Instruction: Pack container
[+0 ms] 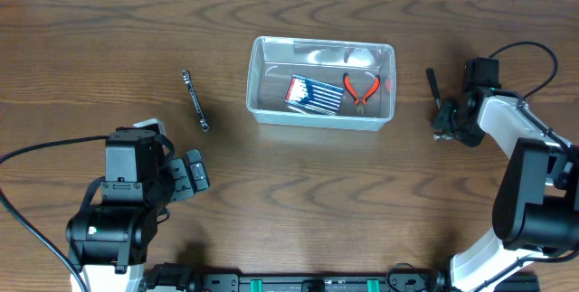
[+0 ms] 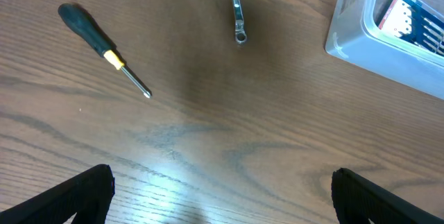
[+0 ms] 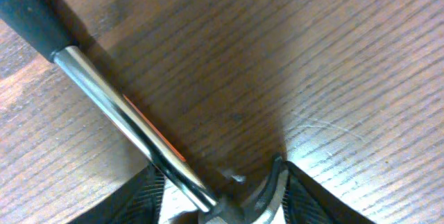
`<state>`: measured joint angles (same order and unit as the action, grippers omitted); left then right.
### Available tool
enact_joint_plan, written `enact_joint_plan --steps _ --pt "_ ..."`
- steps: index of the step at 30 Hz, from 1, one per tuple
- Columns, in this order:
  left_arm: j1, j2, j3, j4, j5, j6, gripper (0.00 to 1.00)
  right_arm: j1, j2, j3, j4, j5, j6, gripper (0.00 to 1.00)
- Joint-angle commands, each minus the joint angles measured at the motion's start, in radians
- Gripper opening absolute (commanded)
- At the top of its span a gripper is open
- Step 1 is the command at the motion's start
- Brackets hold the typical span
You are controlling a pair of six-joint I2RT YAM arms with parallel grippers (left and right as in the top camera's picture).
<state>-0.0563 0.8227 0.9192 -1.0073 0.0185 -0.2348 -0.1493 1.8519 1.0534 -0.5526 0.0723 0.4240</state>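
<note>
wood table (image 1: 362,202) | 1 container (image 1: 317,120) | 1 wrench (image 1: 194,100) | 1 screwdriver (image 2: 104,49) | left tool (image 2: 222,182) spread wide | right tool (image 3: 222,196) open around 1 hammer (image 3: 125,113)

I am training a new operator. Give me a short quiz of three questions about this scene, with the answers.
1. True or false: the red pliers lie inside the container.
2. Where is the wrench? A) in the container B) on the table, outside it C) in a gripper
3. Fill in: the left gripper is ___ (open or shut).
Key: 1 true; 2 B; 3 open.
</note>
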Motion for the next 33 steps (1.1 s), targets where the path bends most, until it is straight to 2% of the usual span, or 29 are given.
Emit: enact_joint_plan --steps 1,6,10,33 --pt "-0.004 -0.001 0.022 -0.002 -0.012 0.014 0.98 -0.003 0.078 -0.024 -0.001 -0.047 -0.008 0.56" --pt "-0.004 -0.001 0.022 -0.001 -0.013 0.014 0.98 -0.003 0.078 -0.016 0.000 -0.047 -0.022 0.54" --pt "-0.004 -0.001 0.022 -0.002 -0.013 0.014 0.98 -0.003 0.078 -0.015 -0.001 -0.047 -0.022 0.43" --pt "-0.004 -0.001 0.022 -0.002 -0.013 0.014 0.98 -0.003 0.065 -0.013 -0.002 -0.047 -0.022 0.35"
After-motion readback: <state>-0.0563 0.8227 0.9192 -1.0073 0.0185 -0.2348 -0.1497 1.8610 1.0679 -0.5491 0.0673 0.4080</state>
